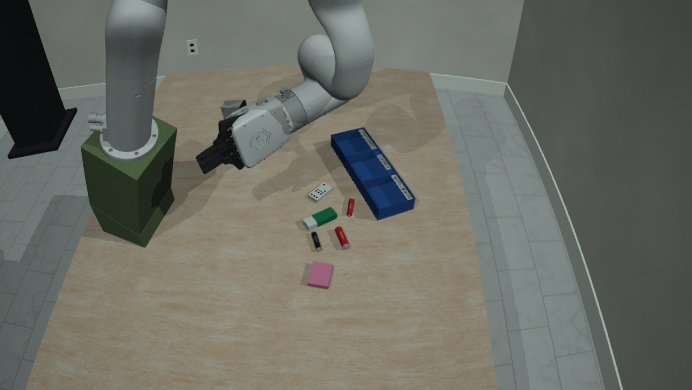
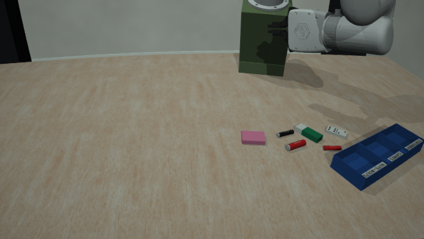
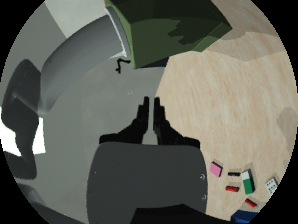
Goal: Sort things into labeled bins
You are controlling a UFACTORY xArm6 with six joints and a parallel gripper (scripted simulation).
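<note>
My gripper [image 1: 206, 161] hangs in the air near the green robot base, far from the things; its fingers are shut and empty, as the wrist view [image 3: 149, 117] shows. On the table lie a white domino [image 1: 319, 191], a green and white eraser [image 1: 320, 218], a small red battery [image 1: 350, 206], a larger red battery [image 1: 342, 237], a black battery [image 1: 316, 240] and a pink block of sticky notes. A blue bin [image 1: 371, 170] with three labelled compartments stands to their right. In the exterior view its labels [image 2: 395, 156] are too small to read surely.
The green base block [image 1: 131, 180] stands at the table's left, close to my gripper. A dark pillar [image 1: 25, 75] stands on the floor beyond the table.
</note>
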